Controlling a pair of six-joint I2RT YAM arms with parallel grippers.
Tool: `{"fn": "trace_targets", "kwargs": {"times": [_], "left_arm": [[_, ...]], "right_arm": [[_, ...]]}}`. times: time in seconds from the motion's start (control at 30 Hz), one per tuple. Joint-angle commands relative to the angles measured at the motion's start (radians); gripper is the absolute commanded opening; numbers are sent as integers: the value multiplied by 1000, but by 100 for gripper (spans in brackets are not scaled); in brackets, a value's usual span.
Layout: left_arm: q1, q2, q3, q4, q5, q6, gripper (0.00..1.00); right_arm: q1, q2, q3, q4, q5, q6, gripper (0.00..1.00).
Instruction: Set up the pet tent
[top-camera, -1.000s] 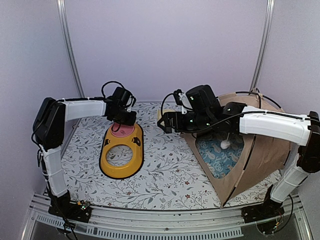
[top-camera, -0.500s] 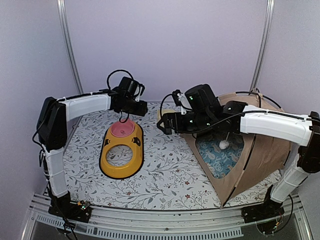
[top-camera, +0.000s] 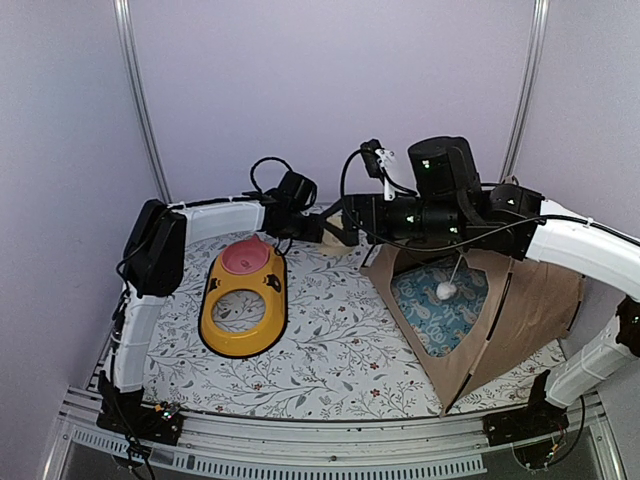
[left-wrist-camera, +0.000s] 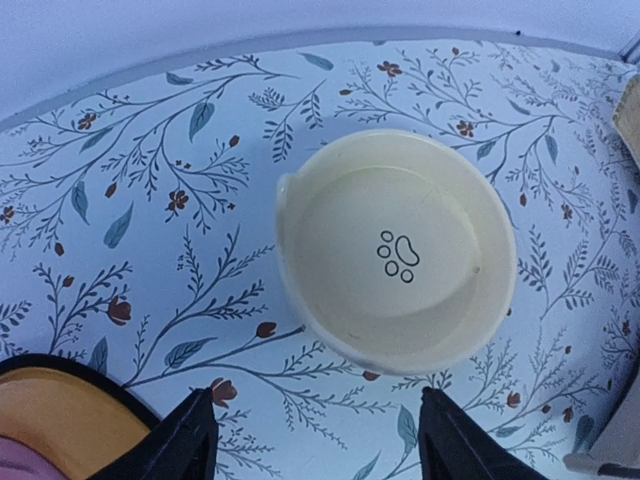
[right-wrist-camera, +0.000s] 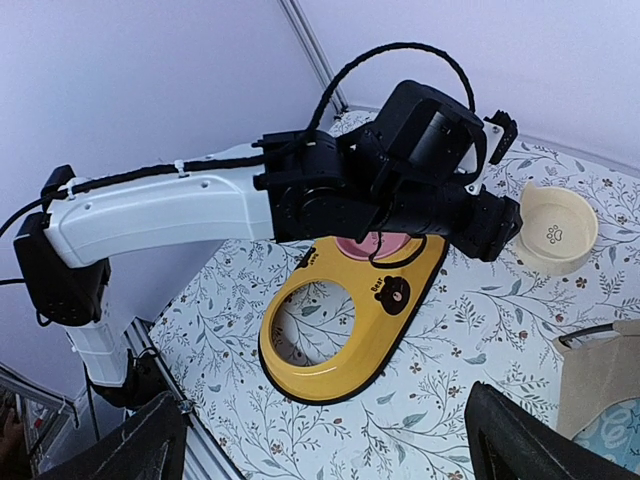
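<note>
The pet tent (top-camera: 530, 300) stands at the right of the table, beige with thin black poles, its opening facing left. A white pom-pom (top-camera: 445, 291) hangs in the opening, and one beige corner of the tent (right-wrist-camera: 600, 380) shows in the right wrist view. My left gripper (top-camera: 322, 230) is left of the tent at the back of the table. In its own view, the gripper (left-wrist-camera: 320, 445) is open just short of a cream paw-print bowl (left-wrist-camera: 400, 250), holding nothing. My right gripper (top-camera: 372, 212) hovers high beside it, and it (right-wrist-camera: 330, 450) is wide open and empty.
A yellow oval tray (top-camera: 243, 340) lies left of centre with a pink bowl (top-camera: 247, 258) in its far hole; its near hole shows the tablecloth. A light blue patterned mat (top-camera: 440, 318) lies inside the tent. The left arm (right-wrist-camera: 160, 210) reaches across behind the tray.
My left gripper opened, left the pink bowl in the tray and swung right to the cream bowl. The right arm rose and turned left.
</note>
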Motion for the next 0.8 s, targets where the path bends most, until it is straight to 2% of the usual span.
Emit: {"fn": "trace_targets", "kwargs": {"times": [0.0,0.33,0.63,0.77], "left_arm": [[-9,57,80,16,-31,-63,70],[-12,156,143,-33,-90,-93,66],[-7,74,-10,-14,-171,-67,58],[1,33,-85,6,-167,-49,51]], "right_arm": [[16,-16,6,3,17,-11,99],[22,-21,1,-3,15,1,99],[24,-8,-8,6,7,13,99],[26,0,-8,12,3,15,99]]}}
